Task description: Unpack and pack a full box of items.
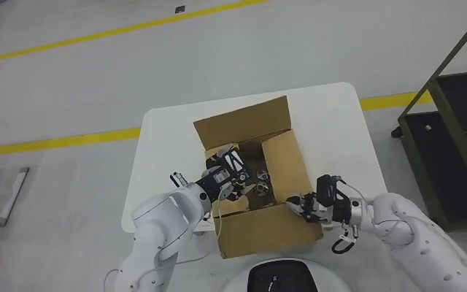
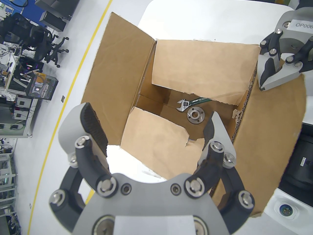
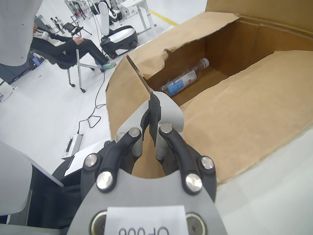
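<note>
The left gripper [image 2: 150, 123] hangs spread above the open box [image 2: 117, 74], where the wrench [image 2: 193, 102] and flange [image 2: 195, 115] far below its fingers look heavy, rigid and slick, probably best taken across the wrench's handle, while the right gripper [image 3: 152, 103] pinches a bendable flap [image 3: 234, 123].

Matt cardboard box [image 2: 117, 74], shiny metal ring [image 2: 195, 115], plastic bottle [image 3: 182, 82]
</note>
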Controlling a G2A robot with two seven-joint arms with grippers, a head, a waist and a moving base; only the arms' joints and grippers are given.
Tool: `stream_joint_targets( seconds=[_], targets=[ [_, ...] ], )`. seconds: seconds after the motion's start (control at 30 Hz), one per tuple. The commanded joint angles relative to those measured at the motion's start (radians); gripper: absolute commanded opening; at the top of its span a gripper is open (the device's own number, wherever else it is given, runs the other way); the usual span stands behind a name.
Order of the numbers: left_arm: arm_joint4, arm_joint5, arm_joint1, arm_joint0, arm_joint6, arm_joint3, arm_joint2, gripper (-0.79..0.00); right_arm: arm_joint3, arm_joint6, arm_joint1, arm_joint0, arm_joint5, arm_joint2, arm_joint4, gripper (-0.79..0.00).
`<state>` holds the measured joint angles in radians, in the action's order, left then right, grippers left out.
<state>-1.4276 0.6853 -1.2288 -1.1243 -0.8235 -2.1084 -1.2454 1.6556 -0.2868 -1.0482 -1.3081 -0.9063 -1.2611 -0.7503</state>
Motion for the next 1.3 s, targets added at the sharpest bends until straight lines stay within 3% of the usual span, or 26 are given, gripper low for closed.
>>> stream_joint_targets(
  seconds=[0.0,0.17,0.27,0.57,0.87,1.03,1.27],
  targets=[
    [0.000,0.000,0.000,0.000,0.000,0.000,0.000,0.000,0.017,0.086,0.001,-0.013,0.020,-0.045,0.028,-0.785],
    [0.000,0.000,0.000,0.000,0.000,0.000,0.000,0.000,0.005,0.279,0.001,-0.074,0.159,-0.166,0.039,-0.785],
    [0.000,0.000,0.000,0.000,0.000,0.000,0.000,0.000,-0.042,0.322,-0.001,-0.088,0.197,-0.182,0.006,-0.785],
    [0.000,0.000,0.000,0.000,0.000,0.000,0.000,0.000,-0.173,0.290,-0.019,-0.044,0.235,-0.080,-0.049,-0.785],
    [0.000,0.000,0.000,0.000,0.000,0.000,0.000,0.000,-0.199,0.278,-0.035,-0.025,0.178,0.020,-0.076,-0.785],
    [-0.007,-0.050,0.000,-0.013,-0.002,0.040,0.016,0.000,-0.185,0.301,-0.033,-0.040,0.174,0.001,-0.079,-0.785],
    [0.034,-0.145,-0.011,0.036,-0.121,0.145,0.081,0.000,-0.136,0.321,-0.022,-0.081,0.156,-0.071,-0.058,-0.785]
  ],
)
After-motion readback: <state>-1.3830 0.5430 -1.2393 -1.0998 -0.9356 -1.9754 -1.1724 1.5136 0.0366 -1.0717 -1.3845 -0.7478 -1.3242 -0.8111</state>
